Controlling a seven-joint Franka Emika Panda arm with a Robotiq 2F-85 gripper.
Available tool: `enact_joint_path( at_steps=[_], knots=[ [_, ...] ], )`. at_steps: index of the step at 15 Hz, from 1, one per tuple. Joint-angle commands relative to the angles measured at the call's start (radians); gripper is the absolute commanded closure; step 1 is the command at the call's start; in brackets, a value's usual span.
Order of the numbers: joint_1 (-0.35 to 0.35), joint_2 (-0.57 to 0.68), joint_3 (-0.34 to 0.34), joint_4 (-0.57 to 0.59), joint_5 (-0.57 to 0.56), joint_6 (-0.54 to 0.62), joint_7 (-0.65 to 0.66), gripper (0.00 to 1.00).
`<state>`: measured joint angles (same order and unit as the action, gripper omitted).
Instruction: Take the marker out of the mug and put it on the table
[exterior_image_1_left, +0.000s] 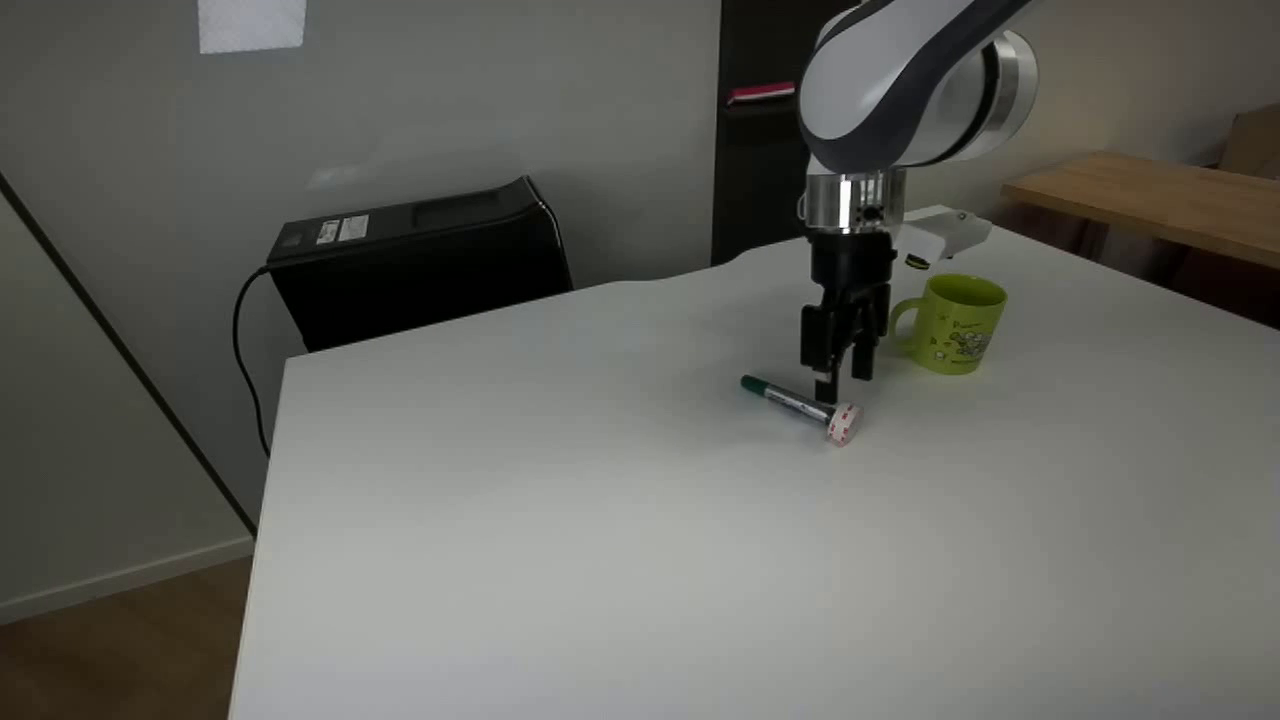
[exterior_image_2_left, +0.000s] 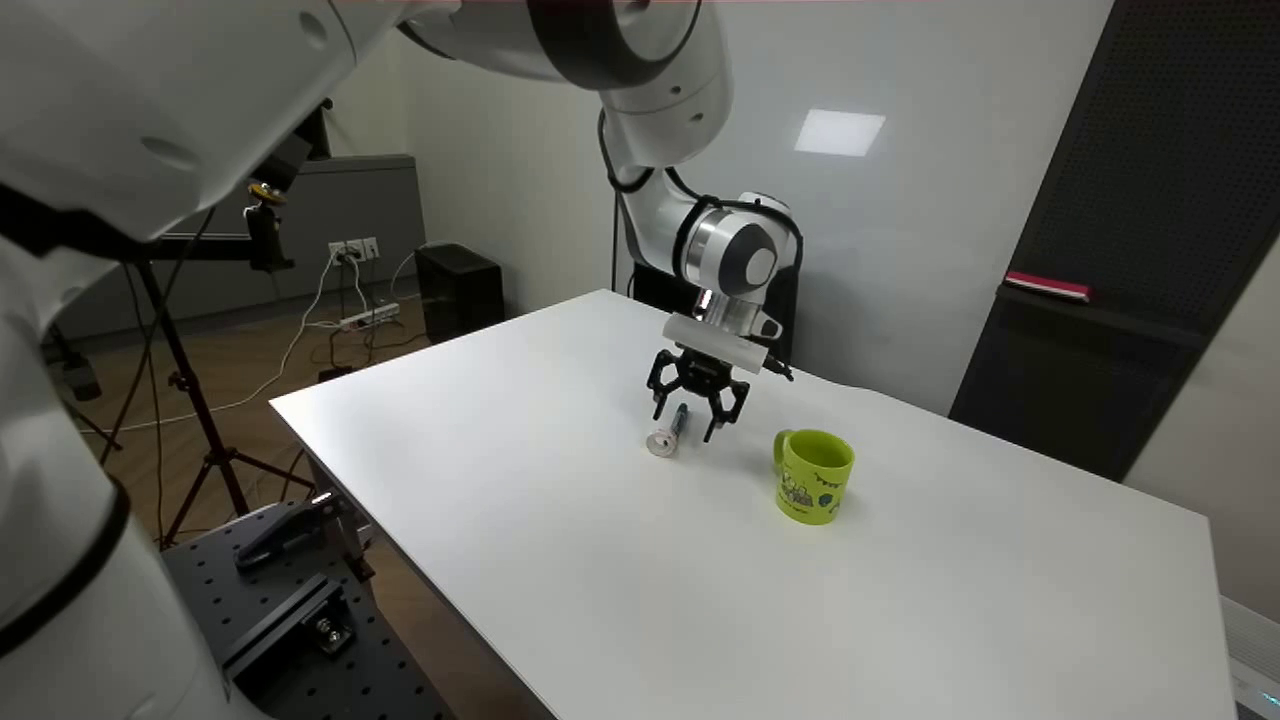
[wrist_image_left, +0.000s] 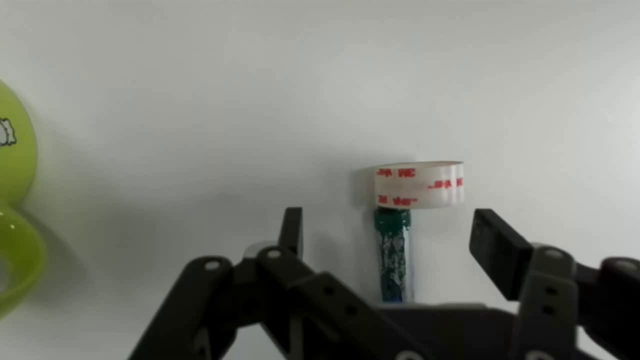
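The marker lies on the table under a wide-spread gripper

It is a slim stick: dark green at one end, then a greyish barrel with dark and pale markings, then dark green again where it meets a roll of tape standing on its rim. Whether it enters the roll's hole cannot be told. It lies nearer the edge along the pale wall than the edge opposite, its free end toward the wall and the roll end away from it. The lime-green mug stands upright, apart from the gripper and farther than the marker from the table's far corner, its handle on the gripper's side.

In the wrist view the gripper's fingers stand far apart, with bare table on both sides of the marker; how low the fingertips reach cannot be judged. That view makes the roll's red lettering legible, yet it crops most of the mug and loses one end of the marker behind the gripper. Both exterior views show the mug whole. A tripod and a light wooden tabletop, beyond the table, each show in an exterior view alone.
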<state>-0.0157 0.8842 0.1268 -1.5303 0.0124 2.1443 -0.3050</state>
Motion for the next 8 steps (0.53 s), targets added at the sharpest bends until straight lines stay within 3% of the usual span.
enact_joint_path(
  at_steps=[1,4,8],
  knots=[
    [0.007,-0.041,-0.015,0.008,-0.015,-0.069,0.009,0.0],
    [0.019,-0.071,-0.038,0.006,-0.03,-0.065,0.045,0.0],
    [0.047,-0.105,-0.087,0.014,-0.022,-0.037,0.196,0.0]
  ],
)
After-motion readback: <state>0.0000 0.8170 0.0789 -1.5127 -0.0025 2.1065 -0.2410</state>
